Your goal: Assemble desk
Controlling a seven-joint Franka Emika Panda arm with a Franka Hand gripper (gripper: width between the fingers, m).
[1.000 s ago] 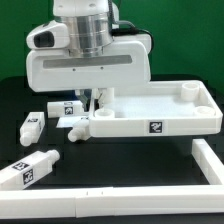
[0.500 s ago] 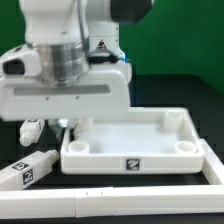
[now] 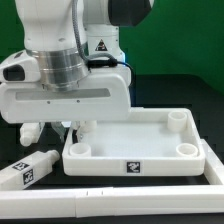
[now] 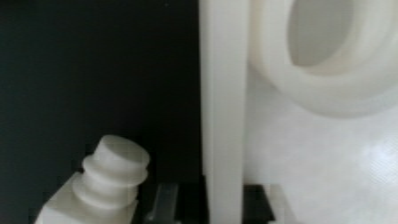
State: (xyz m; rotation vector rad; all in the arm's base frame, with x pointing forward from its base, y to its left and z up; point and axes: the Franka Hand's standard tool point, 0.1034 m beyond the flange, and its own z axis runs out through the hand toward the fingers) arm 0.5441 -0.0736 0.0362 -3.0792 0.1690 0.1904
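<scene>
The desk top [image 3: 150, 140] is a white tray with a raised rim and round corner holes, lying in the exterior view's middle and right. My gripper [image 3: 70, 128] is at its left rim, mostly hidden under the arm's hand. In the wrist view the gripper [image 4: 221, 205] has one dark finger [image 4: 175, 205] on each side of the rim wall [image 4: 221, 110], shut on it. A corner hole [image 4: 338, 50] lies beside the wall. A leg's stepped end [image 4: 107, 185] lies just outside the rim. That tagged leg [image 3: 25, 170] lies at the front left, and another [image 3: 33, 130] peeks out behind the hand.
A white rail [image 3: 110, 205] runs along the front of the table and turns up the exterior view's right side [image 3: 212, 165], close against the desk top. The big white arm [image 3: 60, 60] blocks the view of the table's left rear.
Over the second the desk top was carried down toward the front rail with my gripper on its left rim, and the arm came nearer the camera. In the last half second almost nothing moved.
</scene>
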